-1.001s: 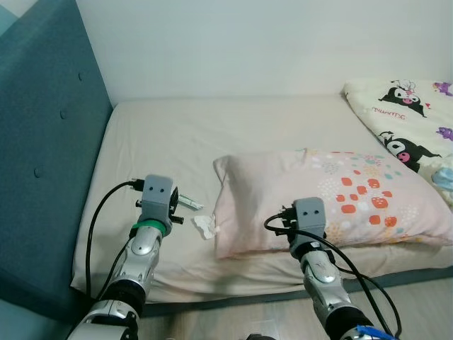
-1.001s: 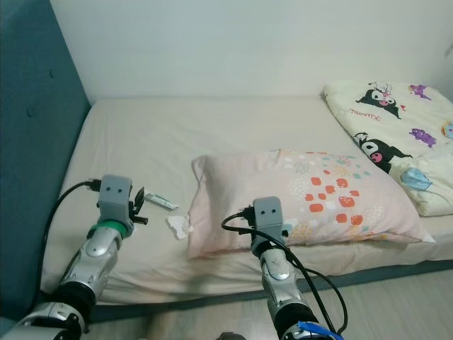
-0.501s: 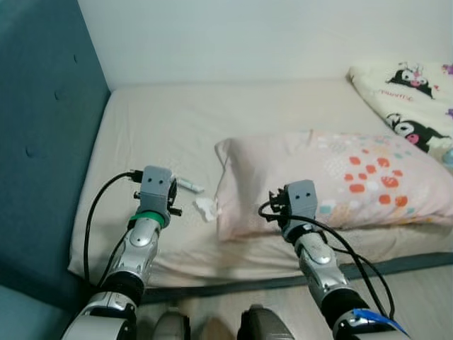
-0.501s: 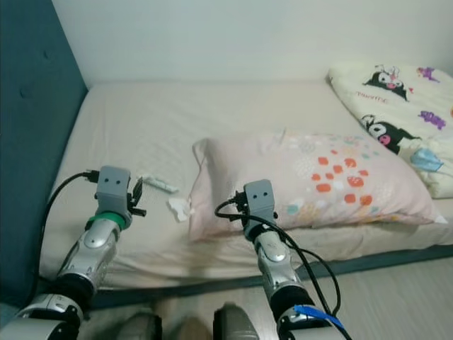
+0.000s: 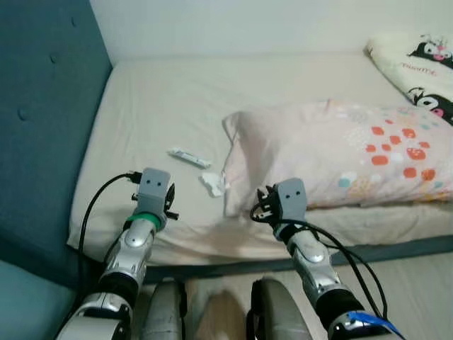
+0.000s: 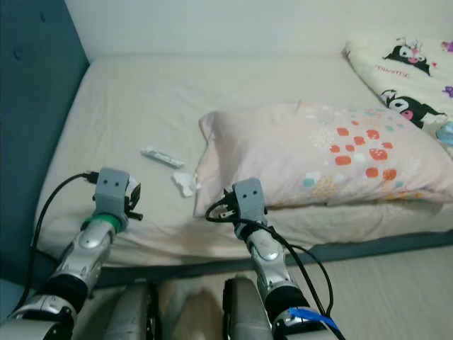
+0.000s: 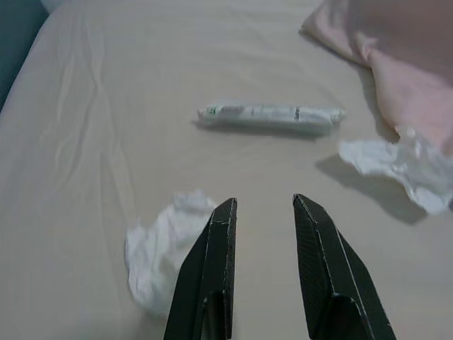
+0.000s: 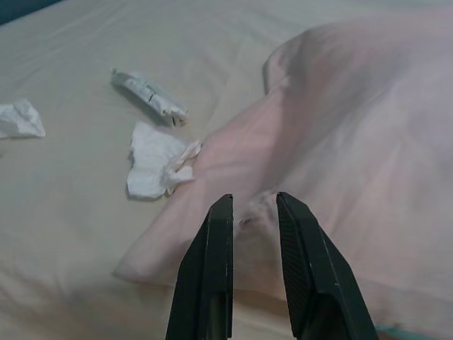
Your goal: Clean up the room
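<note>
The left gripper [image 7: 260, 234] hovers low over the bed [image 5: 163, 106], fingers spread, empty, beside a crumpled tissue [image 7: 161, 244]. A wrapper [image 7: 270, 116] and a second tissue [image 7: 400, 165] lie ahead, near the pillow [image 5: 340, 152]. The right gripper [image 8: 253, 227] points at the pillow edge, fingers slightly apart.

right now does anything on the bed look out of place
Yes. Litter on the sheet: a wrapper and two crumpled tissues, one beside the pillow corner, one just off the left gripper. The pillow lies askew.
</note>
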